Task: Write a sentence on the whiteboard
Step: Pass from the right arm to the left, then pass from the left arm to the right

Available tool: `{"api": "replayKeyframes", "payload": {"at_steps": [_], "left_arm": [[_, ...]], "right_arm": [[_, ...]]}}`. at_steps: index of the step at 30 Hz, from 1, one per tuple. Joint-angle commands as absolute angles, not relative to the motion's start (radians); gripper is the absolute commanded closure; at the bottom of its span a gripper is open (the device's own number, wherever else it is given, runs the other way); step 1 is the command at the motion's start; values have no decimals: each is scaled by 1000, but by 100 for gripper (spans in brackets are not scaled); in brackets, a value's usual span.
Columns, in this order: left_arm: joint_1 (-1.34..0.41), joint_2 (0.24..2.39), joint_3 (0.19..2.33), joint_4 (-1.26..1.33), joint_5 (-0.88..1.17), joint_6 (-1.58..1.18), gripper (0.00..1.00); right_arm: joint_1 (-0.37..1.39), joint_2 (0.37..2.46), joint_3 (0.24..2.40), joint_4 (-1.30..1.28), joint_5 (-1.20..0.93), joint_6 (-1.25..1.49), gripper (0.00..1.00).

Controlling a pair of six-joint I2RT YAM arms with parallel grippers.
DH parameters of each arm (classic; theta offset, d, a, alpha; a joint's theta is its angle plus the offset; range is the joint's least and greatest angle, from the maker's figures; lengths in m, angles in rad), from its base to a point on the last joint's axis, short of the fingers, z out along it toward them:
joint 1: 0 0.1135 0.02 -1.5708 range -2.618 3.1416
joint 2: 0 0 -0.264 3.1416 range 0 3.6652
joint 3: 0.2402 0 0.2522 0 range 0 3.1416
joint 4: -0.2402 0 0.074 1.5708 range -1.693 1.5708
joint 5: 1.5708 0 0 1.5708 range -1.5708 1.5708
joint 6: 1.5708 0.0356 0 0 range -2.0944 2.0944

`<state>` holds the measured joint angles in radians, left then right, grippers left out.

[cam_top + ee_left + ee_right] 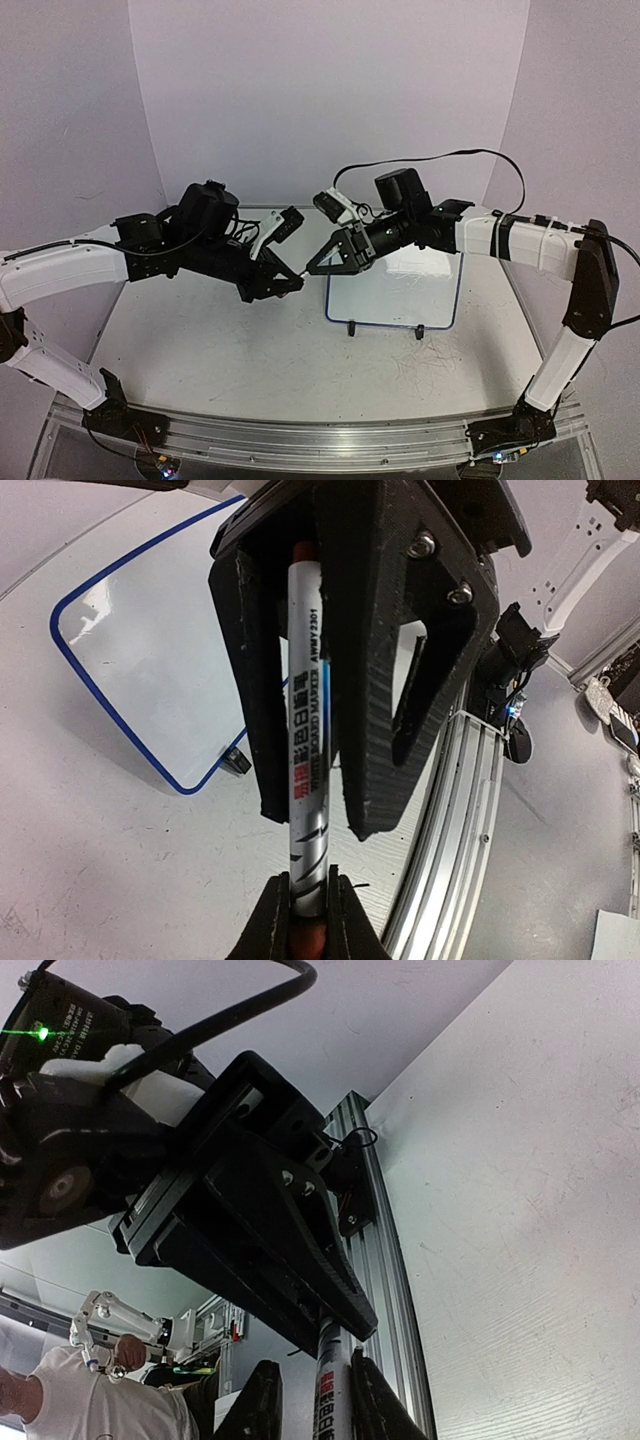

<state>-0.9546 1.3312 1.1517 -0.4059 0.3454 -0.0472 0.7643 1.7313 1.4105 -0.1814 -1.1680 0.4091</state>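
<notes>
A white whiteboard marker (304,272) is held in the air between my two grippers, left of the whiteboard (400,290). My left gripper (308,882) is shut on the marker's (305,720) reddish lower end. My right gripper (312,1380) surrounds the other end of the marker (333,1395). One finger touches it and a gap shows at the other finger. The whiteboard has a blue frame (110,715) and black clip feet (351,327), and stands at centre right. Its face looks blank; no sentence shows.
An aluminium rail (320,440) runs along the table's near edge and also shows in the left wrist view (455,820). The scuffed white tabletop (220,350) lies in front of the board. A person in a white shirt (90,1405) is beyond the table.
</notes>
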Motion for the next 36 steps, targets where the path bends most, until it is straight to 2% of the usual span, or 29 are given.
{"api": "replayKeyframes", "payload": {"at_steps": [1,13,18,30,36], "left_arm": [[-946,1335,1203,-453,330,-6,99],[-946,1345,1230,-498,353,35,100],[-946,1355,1241,-505,363,47,100],[-947,1382,1273,-518,377,69,100],[-947,1385,1278,-526,370,81,100]], "right_arm": [[769,1705,1413,-165,-1211,409,73],[769,1735,1422,-180,-1212,411,72],[771,1741,1421,-186,-1219,410,81],[778,1754,1434,-199,-1213,407,78],[781,1756,1436,-201,-1213,400,89]]}}
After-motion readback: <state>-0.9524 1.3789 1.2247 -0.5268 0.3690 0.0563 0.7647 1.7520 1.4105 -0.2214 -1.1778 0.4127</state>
